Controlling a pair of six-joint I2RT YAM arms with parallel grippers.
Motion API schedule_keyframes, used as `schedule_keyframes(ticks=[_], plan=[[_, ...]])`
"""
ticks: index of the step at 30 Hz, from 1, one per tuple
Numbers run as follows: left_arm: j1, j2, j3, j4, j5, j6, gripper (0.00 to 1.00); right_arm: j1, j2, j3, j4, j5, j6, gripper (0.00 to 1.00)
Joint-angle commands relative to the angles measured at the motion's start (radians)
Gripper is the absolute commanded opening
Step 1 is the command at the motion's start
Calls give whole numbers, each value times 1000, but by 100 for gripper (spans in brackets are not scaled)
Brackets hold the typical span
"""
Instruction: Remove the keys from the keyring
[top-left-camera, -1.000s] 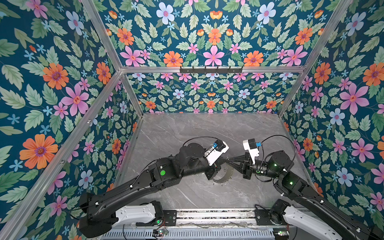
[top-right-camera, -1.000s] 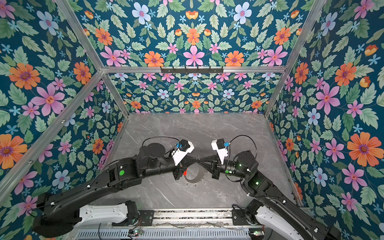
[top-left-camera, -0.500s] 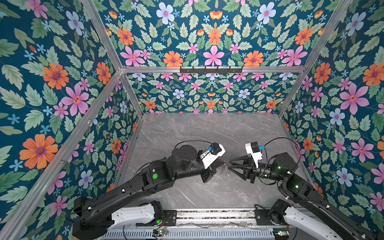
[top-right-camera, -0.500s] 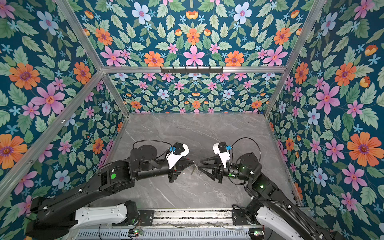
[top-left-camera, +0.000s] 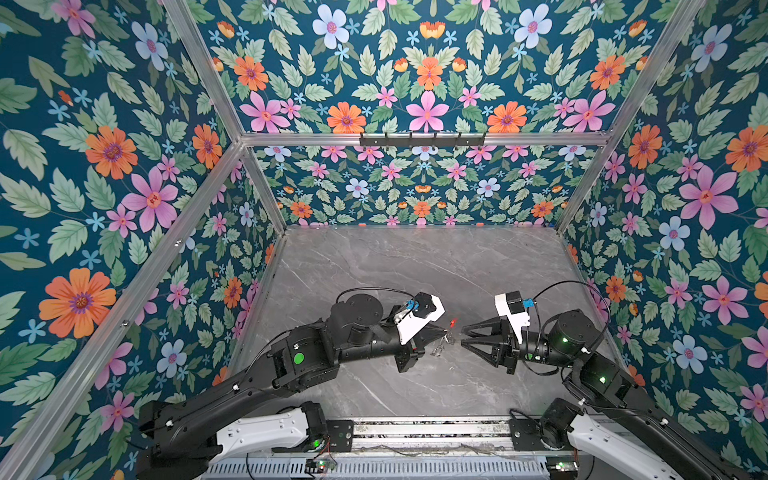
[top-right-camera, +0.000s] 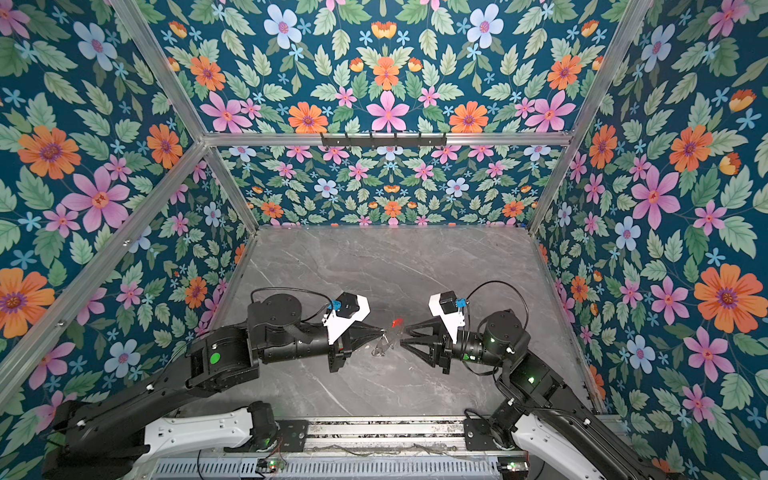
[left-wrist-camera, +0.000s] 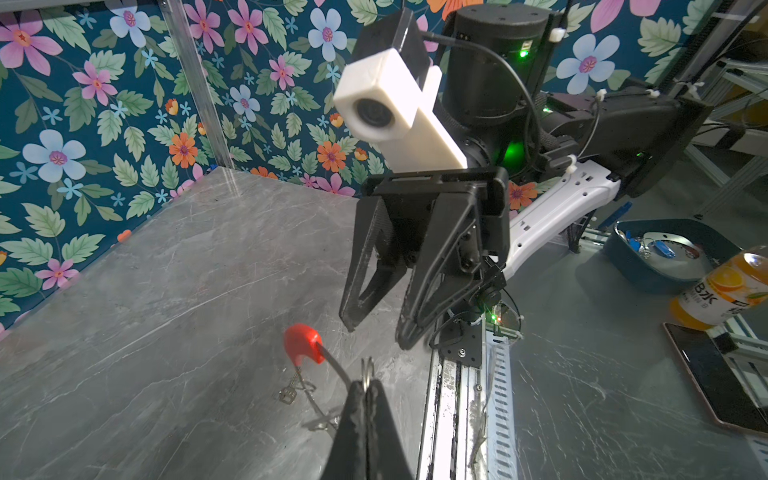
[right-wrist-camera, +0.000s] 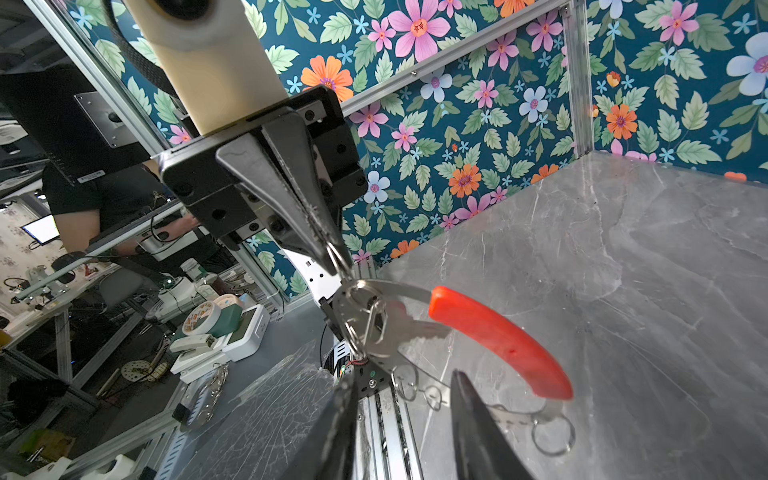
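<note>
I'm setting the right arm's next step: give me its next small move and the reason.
Probably ease the right gripper forward and close it on a dangling key. The left gripper is shut on a small ring on the keyring, holding it up, while the right jaws stand open and empty just short of that key.

You look down on the table (top-left-camera: 374, 266) from high above its 6 o'clock edge in both top views, facing 12 o'clock and sharing nearly everything, while each wrist camera sits close behind its own pincer, left pincer (left-wrist-camera: 365, 392) and right pincer (right-wrist-camera: 401, 380) facing each other.
</note>
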Motion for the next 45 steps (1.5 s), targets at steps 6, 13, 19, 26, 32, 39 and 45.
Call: schedule_keyframes(ticks=[6,13,19,26,32,39,45], plan=[[1,0,-22,91,-10,-25,0,55,51,19,85,-28,-51,46],[1,-8,-27,105,-8,-28,0,131,109,37,73,15,-97,42],[1,-24,-38,116,-2,-34,0,131,117,36,84,30,-97,36],[2,-26,-42,124,10,-36,0,132,126,43,85,49,-98,33],[1,-29,-42,112,8,-34,0,132,98,49,27,69,-123,38],[1,-30,-39,103,30,-28,0,132,64,46,-2,99,-144,46],[1,-21,-37,102,34,-30,0,132,92,64,12,96,-154,49]])
